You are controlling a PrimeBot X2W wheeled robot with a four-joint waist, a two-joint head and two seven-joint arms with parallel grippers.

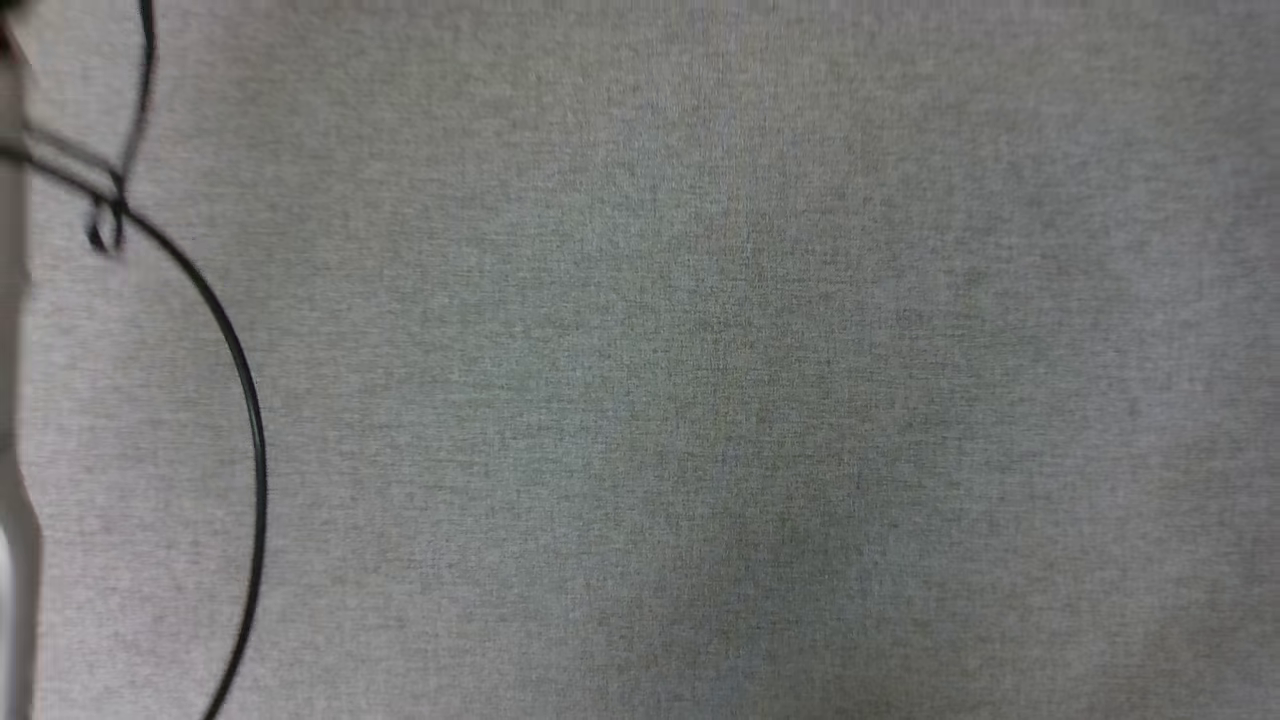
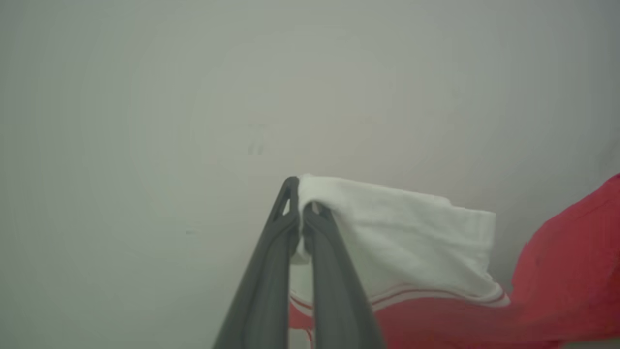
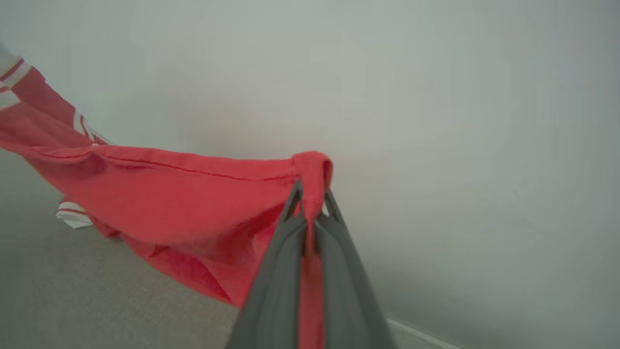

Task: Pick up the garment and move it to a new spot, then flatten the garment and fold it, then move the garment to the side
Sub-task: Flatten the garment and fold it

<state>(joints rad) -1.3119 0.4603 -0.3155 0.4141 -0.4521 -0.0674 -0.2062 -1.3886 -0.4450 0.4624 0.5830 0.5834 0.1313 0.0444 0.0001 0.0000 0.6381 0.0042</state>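
While both pincers are clamped tight on cloth, the jersey T-shirt hangs slung between them above the grey fabric-covered surface. One striped sleeve end droops low in the right wrist view, and I cannot tell whether it touches the surface or hangs just above it. My left pincer has its fingers closed on a fold of the white sleeve. My right pincer is closed on a bunched corner of the red hem.

I judge the jersey T-shirt light, soft and limp: it sags between the two holds, will keep no shape of its own, and a thin pinch of knit could slip out under a hard tug. Corners, seams and the hem look the surest places to take hold for spreading it flat.

A black cable curves across the left of the head view, and I reckon trailing cloth could snag on it there.
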